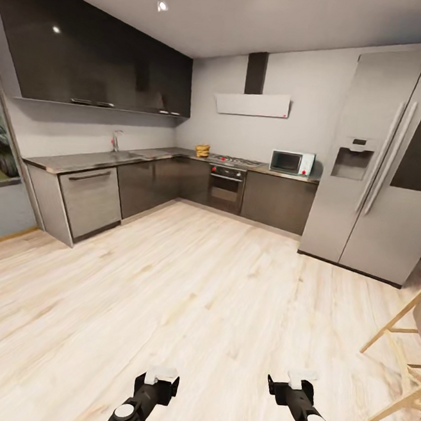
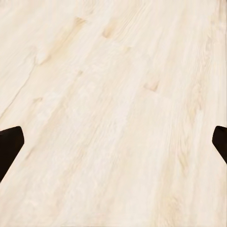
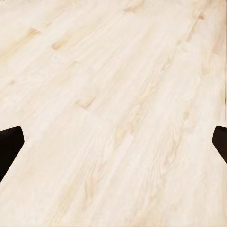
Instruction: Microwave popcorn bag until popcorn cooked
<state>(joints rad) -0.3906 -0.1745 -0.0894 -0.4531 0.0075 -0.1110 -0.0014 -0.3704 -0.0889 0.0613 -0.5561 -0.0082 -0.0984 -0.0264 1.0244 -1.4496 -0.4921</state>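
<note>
A wide kitchen seen from the robot's head: the small mint-blue microwave [image 1: 292,162], with its dark glass door framed in silver and closed, sits on the grey countertop [image 1: 93,160] at the far wall, just beside the tall steel fridge [image 1: 382,169]. Left of it lie the gas hob [image 1: 236,161] and, under that, the dark oven [image 1: 226,187]. Past the hob, near the corner, stands the popcorn bag [image 1: 203,150], a small mustard-tan sack, too distant for detail. Pale wood floor [image 1: 184,285] stretches between. Low in front, the left tool [image 1: 160,374] and right tool [image 1: 302,378] hang over bare boards, each with fingers spread wide and holding nothing.
</note>
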